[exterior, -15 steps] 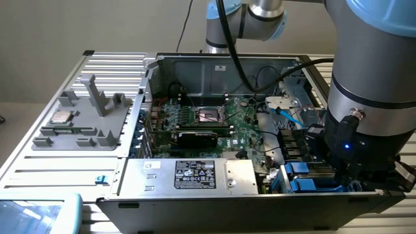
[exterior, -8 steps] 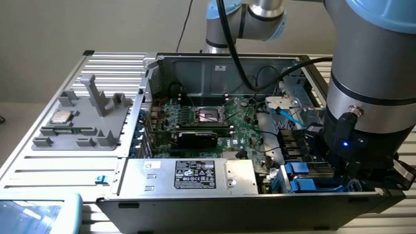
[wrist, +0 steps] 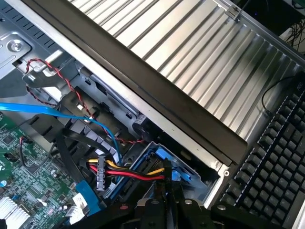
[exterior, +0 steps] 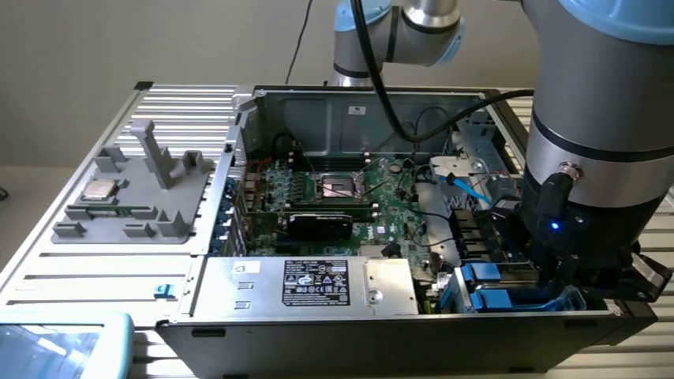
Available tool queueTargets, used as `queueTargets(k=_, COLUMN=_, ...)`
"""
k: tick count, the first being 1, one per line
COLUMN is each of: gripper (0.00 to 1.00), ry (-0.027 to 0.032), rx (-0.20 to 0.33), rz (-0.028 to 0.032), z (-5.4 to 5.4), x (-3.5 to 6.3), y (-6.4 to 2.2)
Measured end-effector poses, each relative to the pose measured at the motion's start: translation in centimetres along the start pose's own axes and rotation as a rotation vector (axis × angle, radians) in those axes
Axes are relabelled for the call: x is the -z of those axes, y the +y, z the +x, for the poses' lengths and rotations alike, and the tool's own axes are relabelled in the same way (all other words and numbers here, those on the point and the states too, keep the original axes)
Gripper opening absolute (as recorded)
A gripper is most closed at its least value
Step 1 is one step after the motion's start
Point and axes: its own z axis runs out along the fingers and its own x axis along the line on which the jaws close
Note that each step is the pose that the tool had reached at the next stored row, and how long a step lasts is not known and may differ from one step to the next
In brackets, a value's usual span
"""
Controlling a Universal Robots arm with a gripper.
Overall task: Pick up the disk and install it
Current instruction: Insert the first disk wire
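Open computer case lying on a ribbed metal table, seen from above. Inside, a green motherboard in the middle and a silver power supply with a black-and-white sticker along the near wall. Outside the case, on the exterior view's left, a grey fixture with a small silver chip resting on it. On the exterior view's right, a grey and blue arm reaching down into the near corner of the case, at the drive bay.

Close up from the wrist: gripper with black fingers drawn together, almost no gap between the tips, right over the disk. Disk sitting low in the metal bay beside the case wall, showing its blue bracket and a bit of grey frame. Cannot tell whether the fingertips pinch the bracket or merely press on it. Red, yellow and black wires ending in a black plug just beside the disk. A thin blue cable curving across near the motherboard. Beyond the case wall, a black keyboard on the table.
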Motion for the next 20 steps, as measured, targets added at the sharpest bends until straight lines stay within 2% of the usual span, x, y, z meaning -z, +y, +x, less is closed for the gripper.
queueTargets(k=3, gripper=0.16, ry=-0.0075, rx=0.003, rz=0.0063, z=0.1, x=-0.01, y=0.11)
queueTargets(k=4, gripper=0.16, ry=-0.0122, rx=0.005, rz=0.0102, z=0.2, x=0.0, y=0.15)
queueTargets(k=7, gripper=0.16, ry=-0.032, rx=0.014, rz=0.0265, z=0.4, x=-0.01, y=0.31)
queueTargets(k=9, gripper=0.16, ry=-0.0416, rx=0.019, rz=0.0344, z=0.5, x=-0.02, y=0.41)
queueTargets(k=16, gripper=0.16, ry=-0.0585, rx=0.026, rz=0.0487, z=1.0, x=-0.05, y=0.76)
queueTargets(k=20, gripper=0.16, ry=-0.0715, rx=0.033, rz=0.0594, z=1.2, x=-0.06, y=0.99)
